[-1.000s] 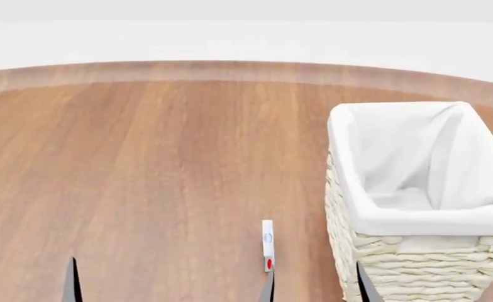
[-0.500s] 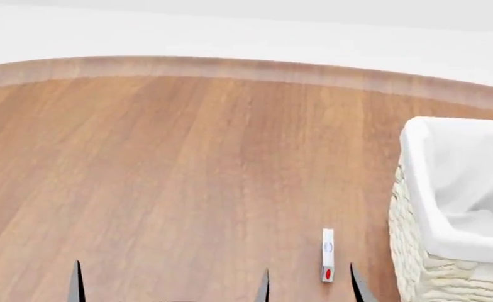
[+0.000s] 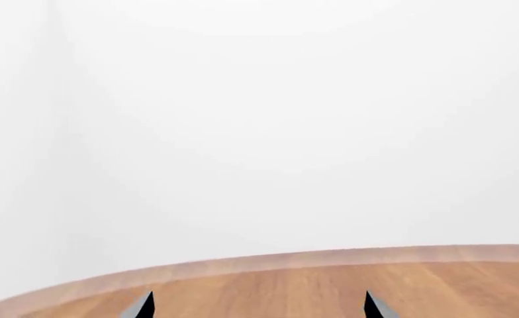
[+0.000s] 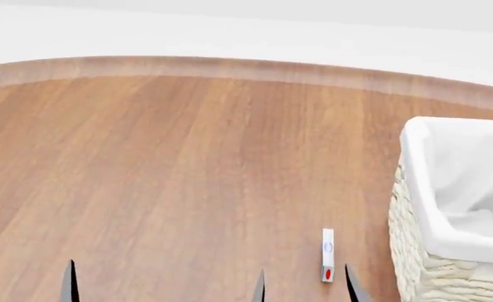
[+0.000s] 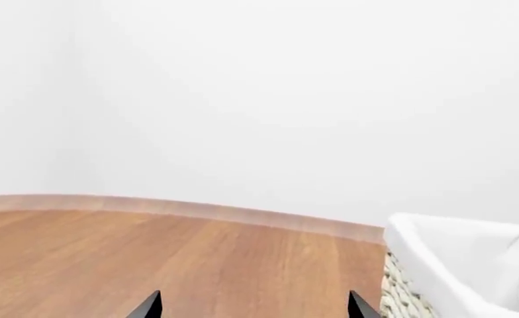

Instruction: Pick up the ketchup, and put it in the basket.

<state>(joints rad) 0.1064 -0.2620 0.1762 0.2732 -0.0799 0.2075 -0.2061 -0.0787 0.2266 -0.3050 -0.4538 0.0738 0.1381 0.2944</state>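
Observation:
A small slim white piece is in view in every head frame. The basket (image 4: 448,214), cream wicker with a white liner over its rim, stands at the right edge of the head view on the wooden table (image 4: 188,176). Its corner also shows in the right wrist view as the basket (image 5: 454,265). My right gripper (image 4: 305,288) is open at the table's near edge, just left of the basket, with only its dark fingertips showing. My left gripper (image 4: 22,280) is open at the near left. In the wrist views the left gripper (image 3: 257,306) and the right gripper (image 5: 253,306) hold nothing.
The small slim white piece with a bluish mark and a red spot (image 4: 327,255) lies on the table between my right fingertips as the head sees them; I cannot tell what it is. A white wall (image 4: 246,31) rises behind the table's curved far edge.
The head view swung left early in the second, so the basket and the small white piece slid right in the picture. Since then both grippers' tips have shifted slightly left.

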